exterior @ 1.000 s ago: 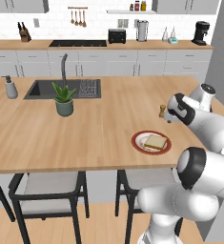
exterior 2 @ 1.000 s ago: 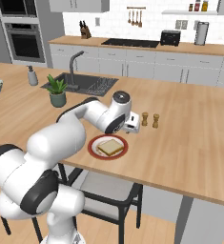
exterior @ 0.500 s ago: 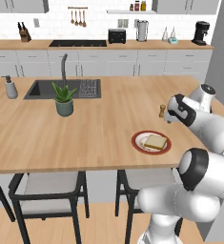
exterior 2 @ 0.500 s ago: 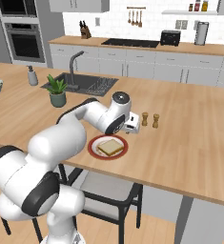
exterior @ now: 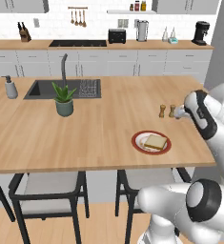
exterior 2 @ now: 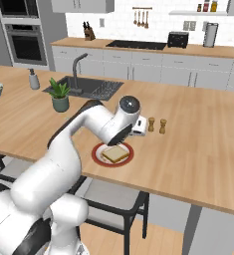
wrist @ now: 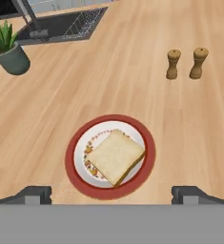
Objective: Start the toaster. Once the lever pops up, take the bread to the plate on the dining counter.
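Now resting on the red-rimmed plate (wrist: 110,156) at the near edge of the dining counter (exterior: 85,128), the bread (wrist: 115,156) lies below the gripper (wrist: 111,194), whose fingers stand wide apart and empty; a straight upward retreat would likely avoid disturbing it.

Left base view: sitting behind the arm's left, facing forward and down across the bench (exterior: 61,138) toward the far wall.
Right base view: sitting behind its right, covering the same bench, both sharing the plate (exterior 2: 96,156) and sink (exterior: 44,89).
Hand view: looking steeply down, hanging near above the plate.
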